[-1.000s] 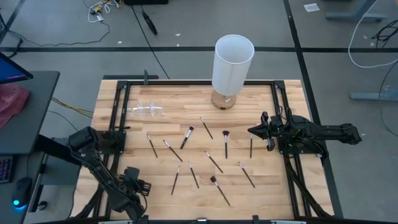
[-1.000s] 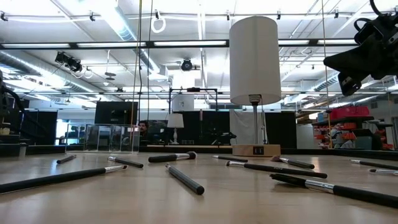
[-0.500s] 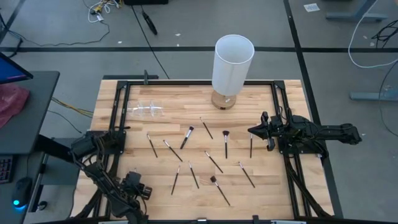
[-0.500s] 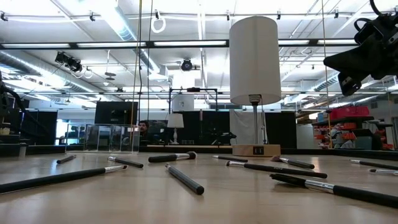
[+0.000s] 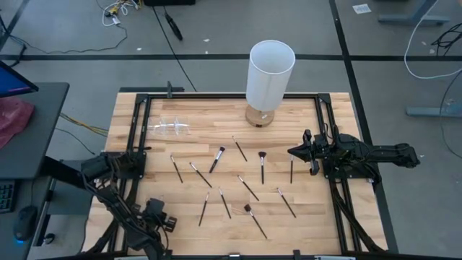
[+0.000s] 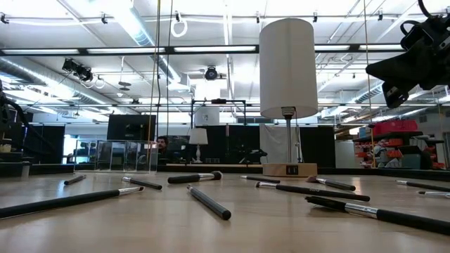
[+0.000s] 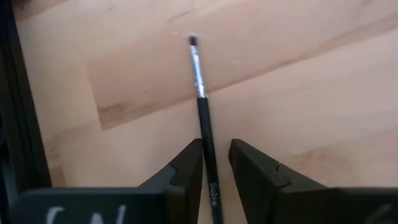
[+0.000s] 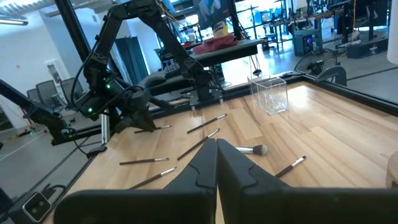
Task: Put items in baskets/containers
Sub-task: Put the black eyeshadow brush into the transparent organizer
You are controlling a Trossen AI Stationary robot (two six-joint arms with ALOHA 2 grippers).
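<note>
Several thin dark makeup brushes (image 5: 248, 188) lie flat and scattered on the wooden table (image 5: 303, 224). A small clear container (image 5: 172, 128) stands at the far left, also seen in the right wrist view (image 8: 272, 93). My left gripper (image 7: 214, 148) points steeply down at the table's near left corner (image 5: 157, 218). Its fingers stand partly open on either side of the black handle of one brush (image 7: 200, 93) that lies on the wood. My right gripper (image 5: 292, 152) hangs level over the right side, shut (image 8: 216, 144) and empty. My left gripper straddles the brush's black handle (image 7: 207, 134) from above, fingers across it, and the brush lies flat on the table. One finger (image 7: 189, 163) stands right against the handle and a gap shows at the other; I cannot tell whether it touches.
A tall white cylinder on a wooden base (image 5: 268, 76) stands at the far middle. Black frame rails (image 5: 133, 155) run along the table's left, right and far sides. The nearest other brushes (image 5: 204, 208) lie to the right of my left gripper.
My left arm has sunk toward the table at the near left corner, and its gripper has come down over the brush. The brushes and my right arm have kept still.
</note>
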